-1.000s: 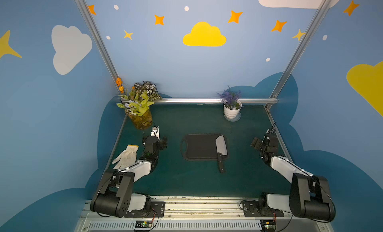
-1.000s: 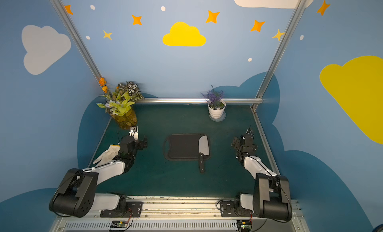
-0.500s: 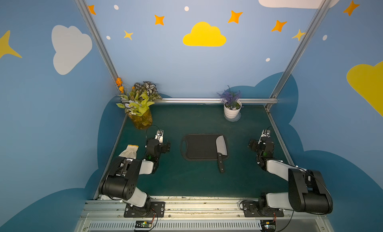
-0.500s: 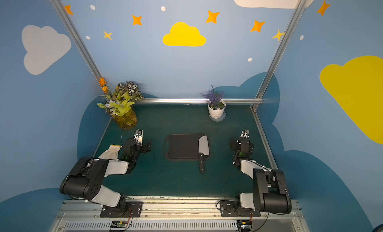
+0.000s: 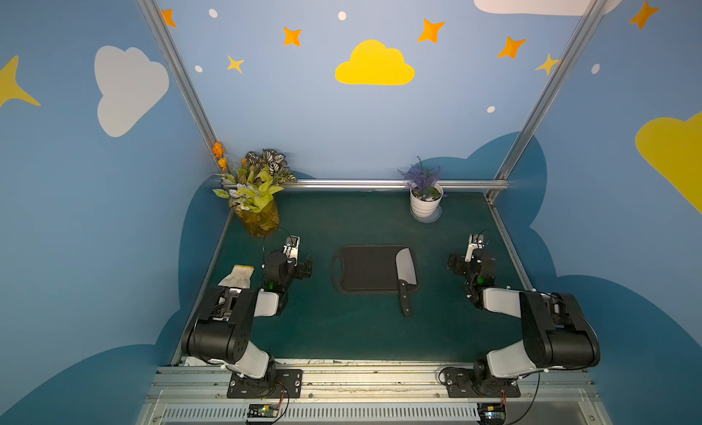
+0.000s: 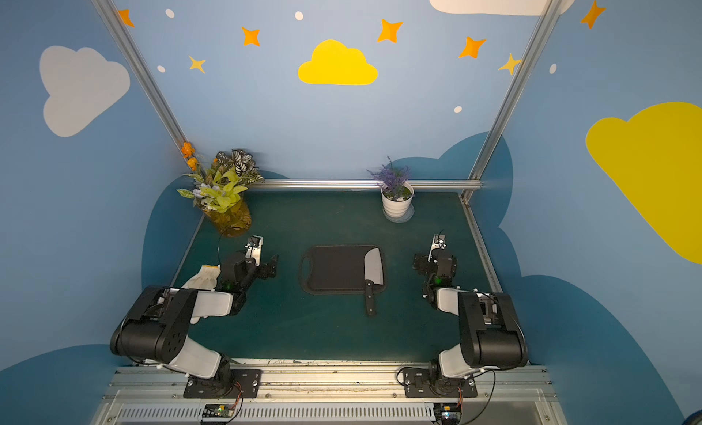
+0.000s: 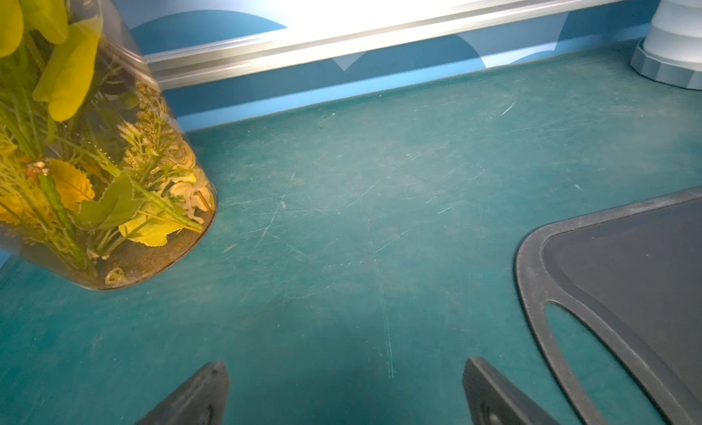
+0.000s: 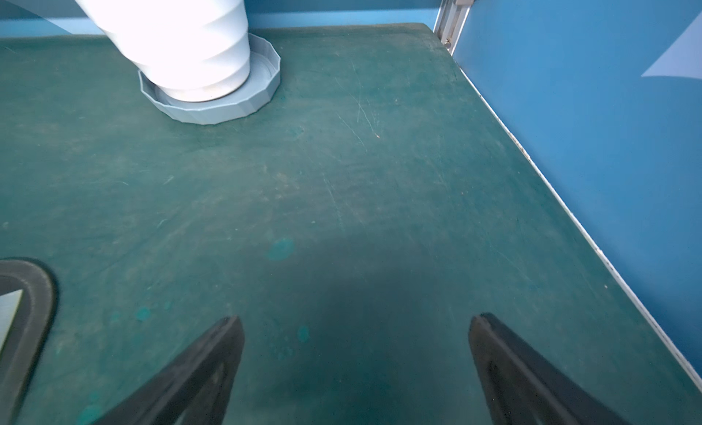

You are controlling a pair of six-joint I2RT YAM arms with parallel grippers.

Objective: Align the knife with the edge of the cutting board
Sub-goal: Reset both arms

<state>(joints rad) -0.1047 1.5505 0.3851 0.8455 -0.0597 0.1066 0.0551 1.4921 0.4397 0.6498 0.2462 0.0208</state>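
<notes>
Both top views overlook the whole mat (image 5: 342,328); wrist cameras face it closely

Blue walls (image 5: 304,119) painted with stars (image 5: 292,36) enclose a dark green mat (image 5: 342,222), a yellow cloud (image 5: 374,64) at twelve o'clock.

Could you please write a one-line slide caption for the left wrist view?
Open left gripper, with flower vase and cutting board ahead on the green mat.
</notes>
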